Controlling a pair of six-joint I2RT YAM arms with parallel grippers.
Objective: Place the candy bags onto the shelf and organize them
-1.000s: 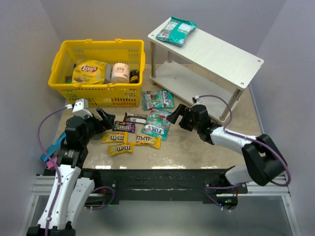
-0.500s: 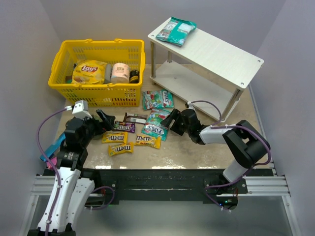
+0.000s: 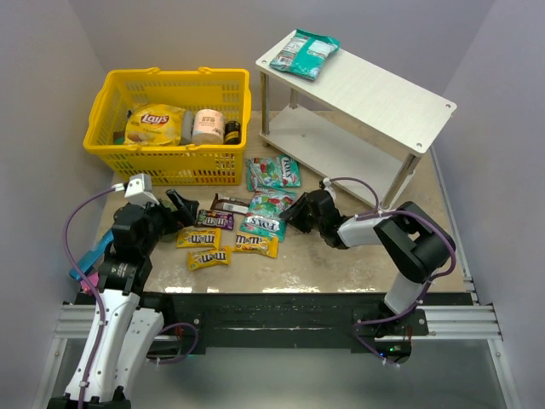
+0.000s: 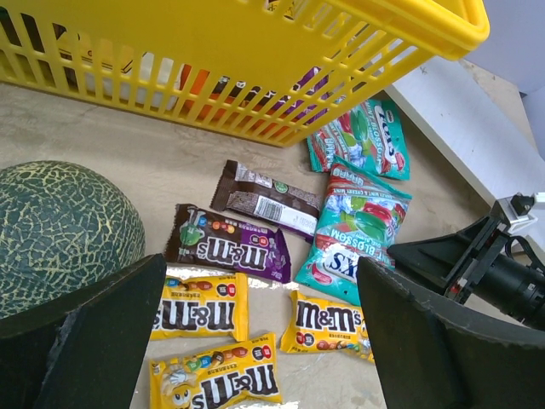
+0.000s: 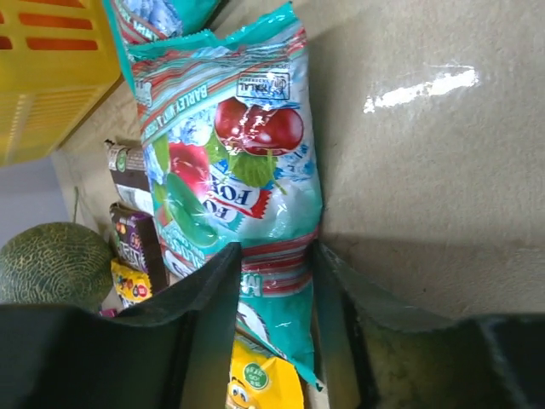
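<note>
Yellow basket with Lay's bag inside; teal candy bag atop shelf.

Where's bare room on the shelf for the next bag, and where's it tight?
Top board: bare from teal bag at its far-left corner to the right end. Lower board: bare where visible. Crowded: packets strewn on the table by the basket.

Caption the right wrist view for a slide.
Right gripper straddling a glossy teal Fox's candy bag on the table.

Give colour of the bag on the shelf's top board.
Teal-green bag; best seen from top external.
</note>
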